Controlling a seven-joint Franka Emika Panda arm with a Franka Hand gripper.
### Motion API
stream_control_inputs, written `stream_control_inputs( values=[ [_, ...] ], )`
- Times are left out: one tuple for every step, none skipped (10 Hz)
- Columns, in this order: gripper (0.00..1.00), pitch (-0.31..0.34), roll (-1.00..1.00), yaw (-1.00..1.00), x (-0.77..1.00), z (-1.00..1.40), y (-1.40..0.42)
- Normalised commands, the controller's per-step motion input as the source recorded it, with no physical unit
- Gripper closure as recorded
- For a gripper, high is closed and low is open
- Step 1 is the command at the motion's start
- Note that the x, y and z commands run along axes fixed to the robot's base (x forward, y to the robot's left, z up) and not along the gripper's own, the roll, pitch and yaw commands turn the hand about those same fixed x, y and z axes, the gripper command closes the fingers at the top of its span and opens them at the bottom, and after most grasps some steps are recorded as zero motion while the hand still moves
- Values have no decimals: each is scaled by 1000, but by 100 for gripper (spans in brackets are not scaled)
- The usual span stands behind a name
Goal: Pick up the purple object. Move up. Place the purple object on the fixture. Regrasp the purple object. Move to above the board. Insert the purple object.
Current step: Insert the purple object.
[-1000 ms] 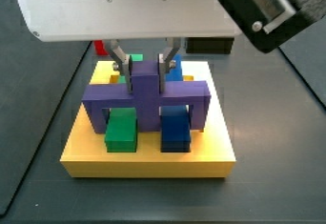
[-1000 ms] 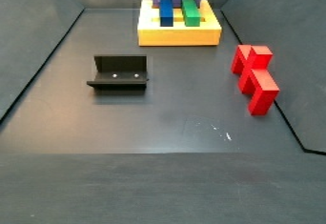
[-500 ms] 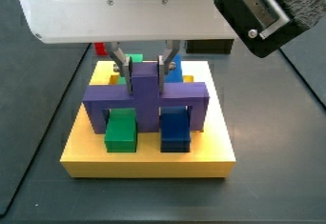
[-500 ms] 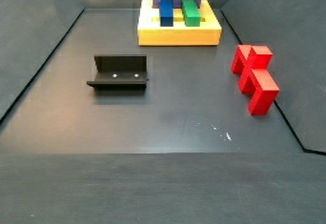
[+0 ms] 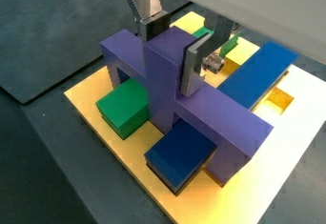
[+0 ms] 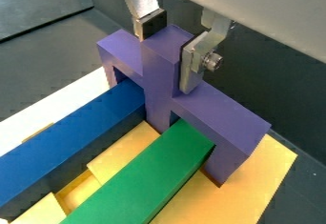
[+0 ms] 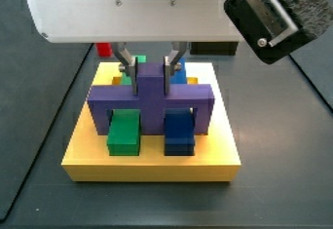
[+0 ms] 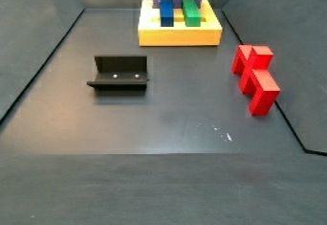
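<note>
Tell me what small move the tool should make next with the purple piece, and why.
Probably a short push straight down, then open. The tool grips the central stub of the purple object, which straddles the green bar and blue bar on the board. Whether its prongs are fully seated cannot be told.

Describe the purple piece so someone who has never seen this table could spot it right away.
Find the yellow board. Straddling its green bar and blue bar is the purple object, a crossbar on legs with a central stub between the gripper jaws. It alone is purple and crosses the bars.
</note>
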Motion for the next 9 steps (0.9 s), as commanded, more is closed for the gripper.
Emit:
stream_control_inputs(
  values=[
    [100, 51, 191, 0, 0, 9, -111],
    [100, 16, 224, 0, 0, -83, -91],
    [100, 16, 289, 0, 23, -146, -114],
    [100, 16, 353, 0, 23, -257, -117],
    [100, 89, 396, 0, 200, -74, -66],
    [100, 113, 339, 17, 226, 0, -34],
    [100, 71, 297, 91, 211, 0, -57],
    [100, 7, 136, 197, 109, -83, -60],
    [100, 0, 114, 37, 51, -300, -29]
  ],
)
